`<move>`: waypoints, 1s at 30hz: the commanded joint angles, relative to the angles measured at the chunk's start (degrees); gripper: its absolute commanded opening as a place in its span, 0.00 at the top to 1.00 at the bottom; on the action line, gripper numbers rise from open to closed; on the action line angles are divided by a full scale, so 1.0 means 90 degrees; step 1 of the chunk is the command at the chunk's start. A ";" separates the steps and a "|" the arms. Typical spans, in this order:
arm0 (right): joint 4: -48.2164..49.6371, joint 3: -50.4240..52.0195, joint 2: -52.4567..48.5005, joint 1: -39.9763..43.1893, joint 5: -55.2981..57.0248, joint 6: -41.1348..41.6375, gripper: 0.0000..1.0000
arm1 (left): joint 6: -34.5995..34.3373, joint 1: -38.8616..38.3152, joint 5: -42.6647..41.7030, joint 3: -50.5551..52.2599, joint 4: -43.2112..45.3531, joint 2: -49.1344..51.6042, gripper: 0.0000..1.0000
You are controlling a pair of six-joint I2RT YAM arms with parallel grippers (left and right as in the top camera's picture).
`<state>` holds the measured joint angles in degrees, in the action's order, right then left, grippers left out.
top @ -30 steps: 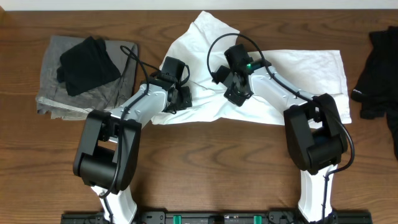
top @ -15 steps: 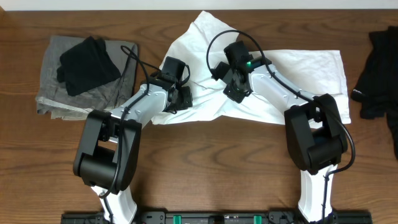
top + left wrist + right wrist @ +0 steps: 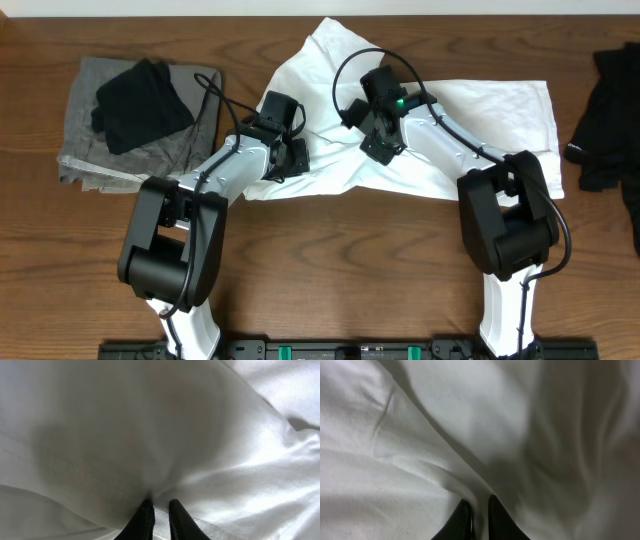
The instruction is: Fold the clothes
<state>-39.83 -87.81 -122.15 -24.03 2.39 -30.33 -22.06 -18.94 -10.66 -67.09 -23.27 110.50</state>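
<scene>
While the wooden table (image 3: 330, 260) spans the whole view, the white T-shirt (image 3: 480, 110) lies crumpled across its middle, toward the far edge; a grey cloth (image 3: 90, 150) sits at the left, a black garment (image 3: 140, 100) on top; the left gripper (image 3: 160, 505) pinches shirt fabric between nearly closed jaws; the right gripper (image 3: 479, 505) does likewise.

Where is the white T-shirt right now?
Seen from overhead, the white T-shirt lies crumpled mid-table toward the far edge, between the grey pile on the left and the dark garment on the right.
</scene>
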 commanded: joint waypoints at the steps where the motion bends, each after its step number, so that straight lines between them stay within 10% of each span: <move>1: 0.0061 -0.0143 0.0000 0.0131 0.0095 0.0053 0.90 | 0.0066 0.0022 0.0146 0.0138 -0.0046 0.0124 0.85; 30: 0.0459 -0.0143 -0.0002 0.0352 0.0090 0.0056 0.79 | 0.0066 0.0024 0.0146 0.0138 -0.0046 0.0124 0.85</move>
<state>-36.23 -87.99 -122.15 -22.41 2.61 -30.33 -22.06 -18.94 -10.74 -67.09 -23.27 110.50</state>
